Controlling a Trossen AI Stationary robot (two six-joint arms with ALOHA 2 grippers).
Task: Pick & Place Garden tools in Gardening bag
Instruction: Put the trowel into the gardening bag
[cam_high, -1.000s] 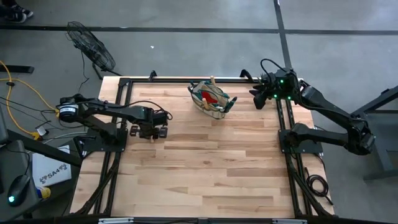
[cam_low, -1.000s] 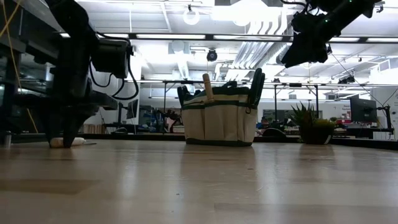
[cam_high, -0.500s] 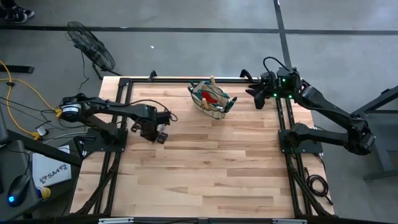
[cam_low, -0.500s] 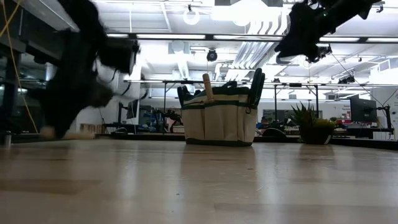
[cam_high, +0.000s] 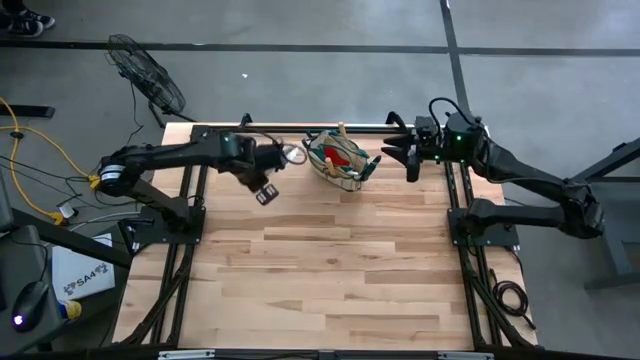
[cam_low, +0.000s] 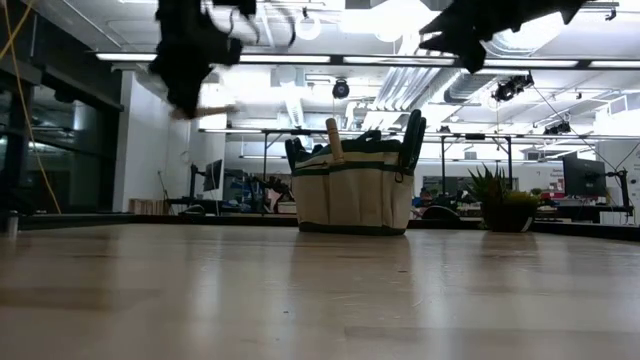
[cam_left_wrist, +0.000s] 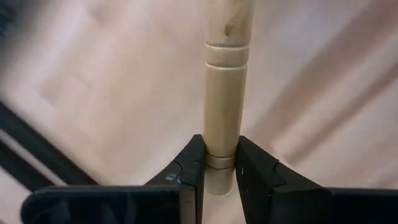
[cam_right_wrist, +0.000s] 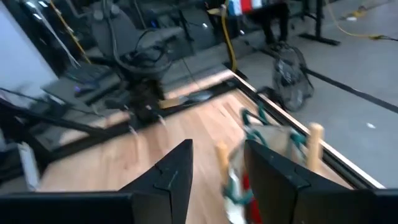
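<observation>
Left wrist view, wooden-handled trowel (cam_left_wrist: 222, 93) clamped between left gripper (cam_left_wrist: 219, 171) jaws

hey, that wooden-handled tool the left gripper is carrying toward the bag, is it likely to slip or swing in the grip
Probably stiff: the wooden handle looks turned, straight and solid. It might slip or pivot, since the left gripper pinches only the smooth, round end. The silver blade hangs out beyond the grip, beside the gardening bag, so some swing seems likely.
</observation>
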